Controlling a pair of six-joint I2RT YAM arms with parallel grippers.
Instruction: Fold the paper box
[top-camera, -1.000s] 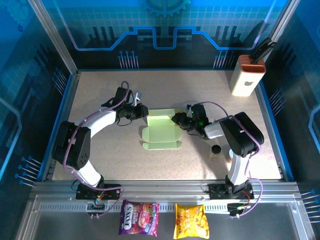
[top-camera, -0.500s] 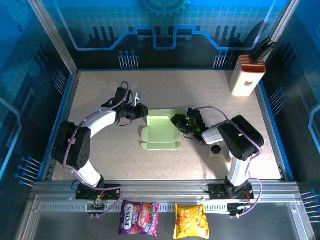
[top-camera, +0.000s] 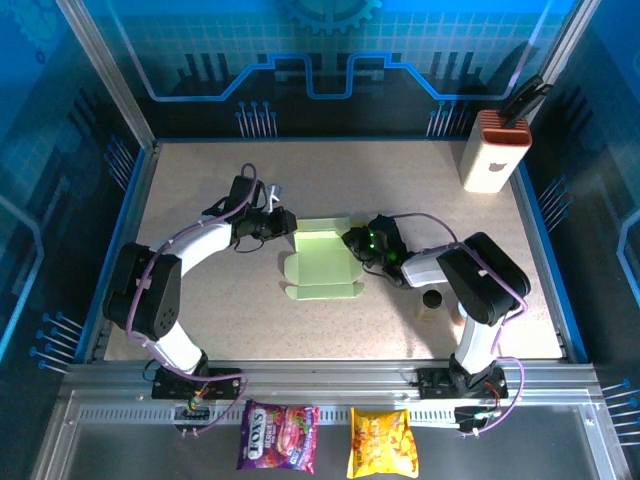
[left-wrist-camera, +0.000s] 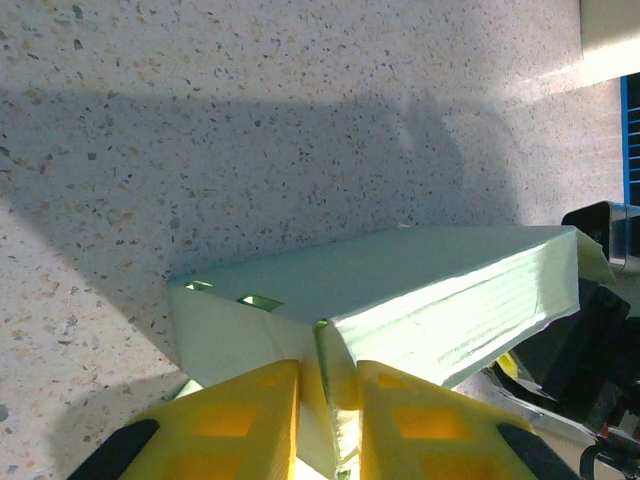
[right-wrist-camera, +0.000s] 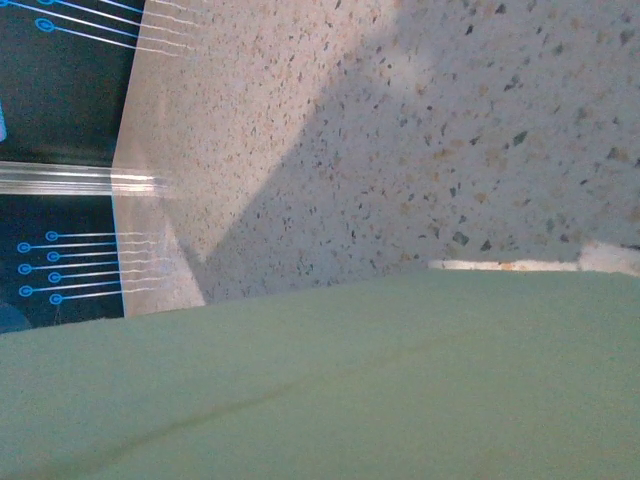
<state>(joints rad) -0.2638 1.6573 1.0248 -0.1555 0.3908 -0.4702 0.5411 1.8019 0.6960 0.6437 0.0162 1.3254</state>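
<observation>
Right hand crept toward paper box edge, grip unclear; left hand clamps opposite edge.

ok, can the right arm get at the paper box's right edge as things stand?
Probably yes: the right gripper sits right at that edge of the paper box, with nothing between them. The left gripper pinches the far-left corner, clear of it.

Seen from above: bare desk lies at 12 and 6 o'clock of the paper box. The left claw blocks 11 o'clock, the right claw 2 o'clock. A white block fills the far 2 o'clock corner; a small dark object stands at 4 o'clock.
</observation>
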